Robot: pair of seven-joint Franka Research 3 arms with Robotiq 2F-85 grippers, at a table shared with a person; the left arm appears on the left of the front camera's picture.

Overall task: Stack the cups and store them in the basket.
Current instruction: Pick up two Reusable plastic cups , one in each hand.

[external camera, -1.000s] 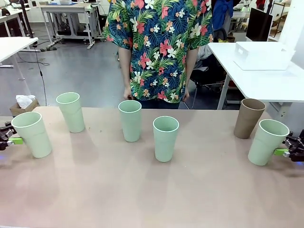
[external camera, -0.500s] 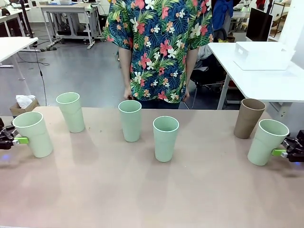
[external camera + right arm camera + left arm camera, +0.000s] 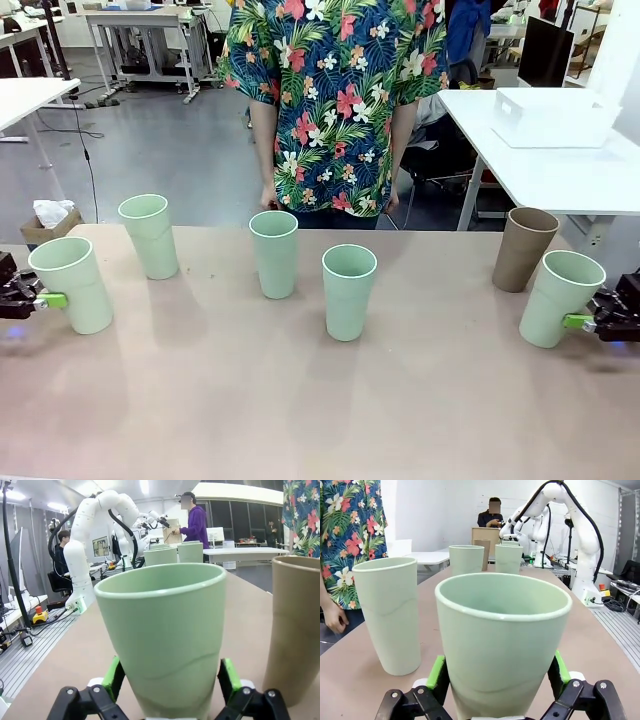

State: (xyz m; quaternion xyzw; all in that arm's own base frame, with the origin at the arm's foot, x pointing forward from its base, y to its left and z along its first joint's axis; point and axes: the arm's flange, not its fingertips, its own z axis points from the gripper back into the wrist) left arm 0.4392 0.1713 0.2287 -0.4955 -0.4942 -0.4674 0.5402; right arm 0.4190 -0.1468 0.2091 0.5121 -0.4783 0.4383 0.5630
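Six cups stand along the table. My left gripper (image 3: 38, 298) is shut on the leftmost mint cup (image 3: 70, 285). In the left wrist view the green pads (image 3: 436, 672) press both sides of that cup (image 3: 502, 640), with my gripper (image 3: 499, 675) around its lower body. My right gripper (image 3: 588, 322) is shut on the rightmost mint cup (image 3: 560, 298); its wrist view shows the gripper (image 3: 170, 682) clamping this cup (image 3: 162, 630), beside the brown cup (image 3: 295, 630). The brown cup (image 3: 523, 248) and three free mint cups (image 3: 150, 235) (image 3: 274, 253) (image 3: 349, 292) stand upright. A white basket (image 3: 555, 117) sits on the side table at far right.
A person in a floral shirt (image 3: 335, 100) stands at the far edge, hands down behind the table (image 3: 300, 400). A wide bare stretch of table lies in front of the cups. The nearest free cup (image 3: 387, 615) stands close to my left gripper's cup.
Both grippers have drawn slightly inward with their cups: the left cup shifted right, the right cup shifted a little left. The other cups have not moved.
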